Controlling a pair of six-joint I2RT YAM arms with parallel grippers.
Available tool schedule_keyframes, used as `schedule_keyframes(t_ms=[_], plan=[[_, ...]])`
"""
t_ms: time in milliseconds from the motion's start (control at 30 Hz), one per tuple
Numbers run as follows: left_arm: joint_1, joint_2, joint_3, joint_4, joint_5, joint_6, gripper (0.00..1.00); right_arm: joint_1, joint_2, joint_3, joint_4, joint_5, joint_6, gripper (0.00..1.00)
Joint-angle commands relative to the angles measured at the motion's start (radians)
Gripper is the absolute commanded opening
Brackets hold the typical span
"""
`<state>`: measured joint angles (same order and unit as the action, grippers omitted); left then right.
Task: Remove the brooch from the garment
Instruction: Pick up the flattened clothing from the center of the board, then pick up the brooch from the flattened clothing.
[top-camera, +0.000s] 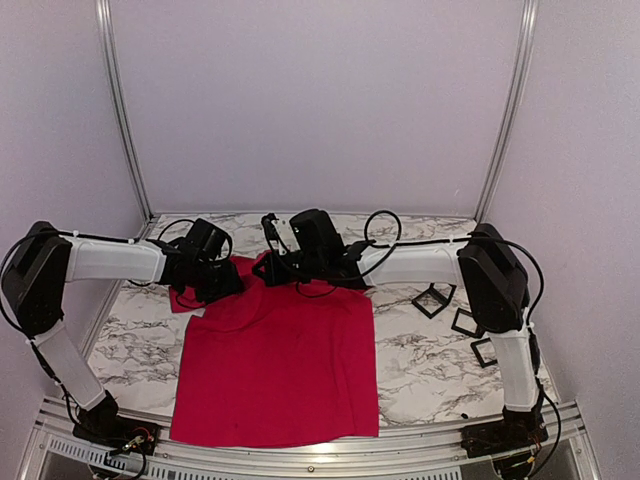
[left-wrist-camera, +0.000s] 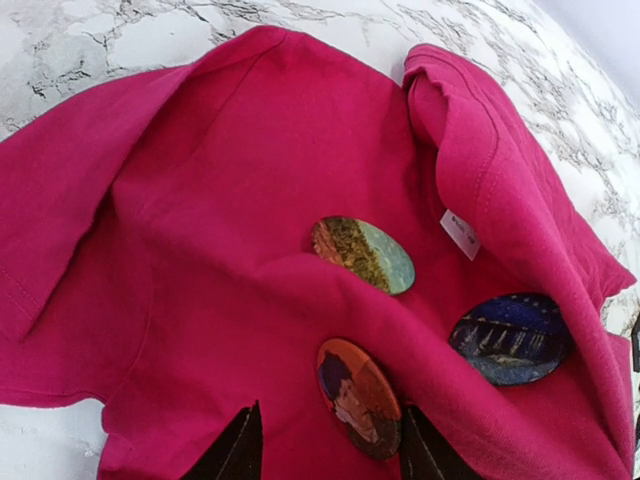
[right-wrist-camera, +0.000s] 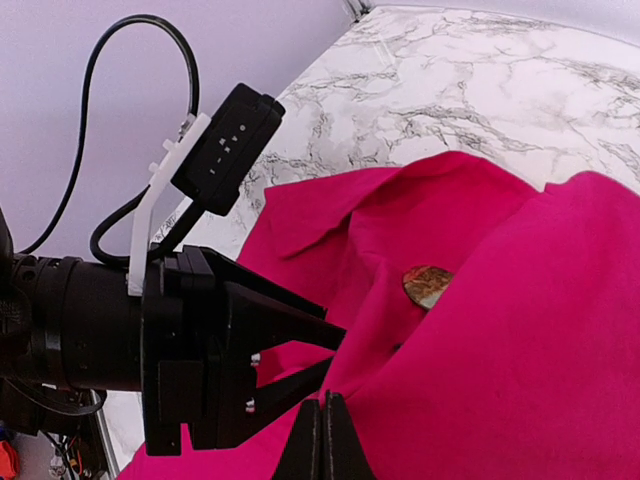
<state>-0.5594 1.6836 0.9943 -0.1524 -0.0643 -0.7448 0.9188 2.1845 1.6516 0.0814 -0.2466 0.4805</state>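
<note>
The brooch (left-wrist-camera: 358, 397) nearest to being taken is a round badge with an orange and dark picture on it. It is pinned to the chest of the red T-shirt (left-wrist-camera: 220, 200), which lies spread on the marble desk (left-wrist-camera: 100, 40) with its collar end rumpled between the two arms. Two more badges sit on the same cloth just beyond it: a green brooch (left-wrist-camera: 362, 255), oval, and a blue brooch (left-wrist-camera: 510, 338) off to one side under a raised fold.

The step in hand looks like the approach for the grasp. The left fingers (left-wrist-camera: 237, 452) stand about half open, one on each side of the orange badge, holding nothing. The one on the blue-badge side is very near the rim, while the other has a clear strip of cloth between it and the badge. The right fingers (right-wrist-camera: 312, 440) are pressed tight together at the cloth close by, and creases run to their tips, so they seem to pinch a fold and keep the shirt taut, though the pinch itself is hard to see.

The next move, as I judge it, is to close the left fingers on the rim of the badge without gathering cloth under them, then pull it away from the shirt while the right side holds the cloth down. How the badge is fastened behind the cloth cannot be seen, so a straight pull may just lift the shirt with it.
</note>
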Motion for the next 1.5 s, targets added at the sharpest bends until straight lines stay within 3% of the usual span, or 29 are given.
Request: schedule_keyframes(t_ms=[0, 333, 433, 567, 1233, 1467], plan=[[0.0, -0.035, -0.02, -0.012, -0.05, 0.007, 0.44, 0.015, -0.046, -0.016, 0.038, -0.024, 0.012, 0.0], [0.0, -0.029, -0.029, 0.007, -0.03, 0.013, 0.26, 0.026, -0.033, -0.032, 0.032, -0.039, 0.011, 0.0], [0.0, -0.031, -0.03, 0.015, -0.012, 0.018, 0.27, 0.026, -0.019, -0.024, 0.028, -0.039, 0.014, 0.0], [-0.011, -0.038, -0.036, 0.02, -0.003, 0.036, 0.37, 0.026, -0.003, 0.0, 0.015, -0.038, 0.018, 0.0], [-0.063, -0.031, -0.019, -0.014, -0.054, 0.046, 0.39, 0.026, 0.021, 0.031, -0.011, -0.021, 0.009, 0.0], [-0.065, -0.011, -0.008, -0.028, -0.095, 0.044, 0.31, 0.026, 0.023, 0.036, -0.019, -0.023, 0.001, 0.0]])
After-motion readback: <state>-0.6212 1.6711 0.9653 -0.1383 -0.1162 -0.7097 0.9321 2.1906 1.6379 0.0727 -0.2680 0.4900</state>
